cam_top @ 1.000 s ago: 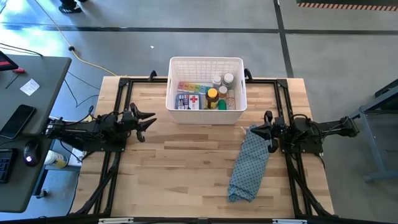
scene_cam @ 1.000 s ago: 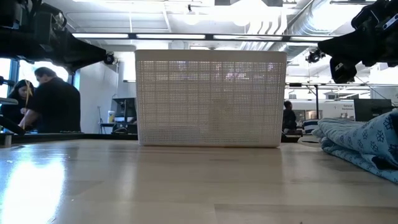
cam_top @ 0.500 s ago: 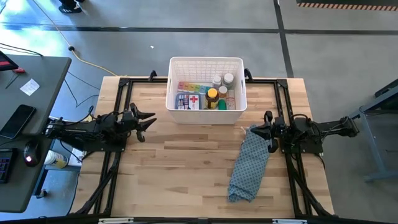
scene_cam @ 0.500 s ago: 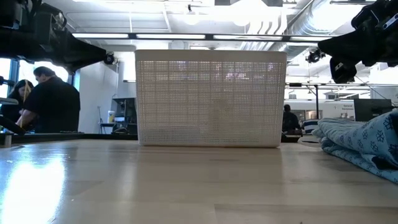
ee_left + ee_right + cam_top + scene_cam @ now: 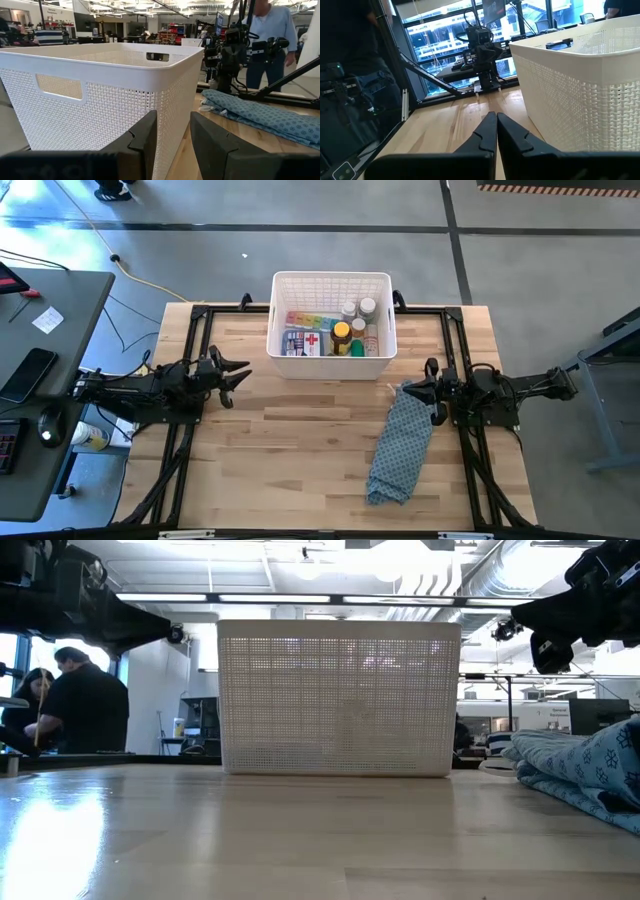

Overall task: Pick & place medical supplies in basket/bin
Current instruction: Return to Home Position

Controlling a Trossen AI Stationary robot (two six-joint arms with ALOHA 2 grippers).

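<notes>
1. Step: homing, prob. near done. All supplies [image 5: 330, 336] seen lie in basket [image 5: 331, 278]. Next move needs no grasp, just parking.
2. L gripper [image 5: 238, 374]: fingers slightly apart, empty, touching nothing. Basket near, ahead of it.
3. R gripper [image 5: 415, 392]: fingers together, holds nothing. Basket ahead of it, blue cloth [image 5: 402, 445] just below.

Lit brightly and evenly from overhead. Blown out white around the ceiling lights [image 5: 420, 570] in the low view, with glare across the table [image 5: 50, 830] at its left. Backlit through windows [image 5: 445, 30] in the right wrist view. Only soft, faint shadow beside the basket [image 5: 331, 280].
</notes>
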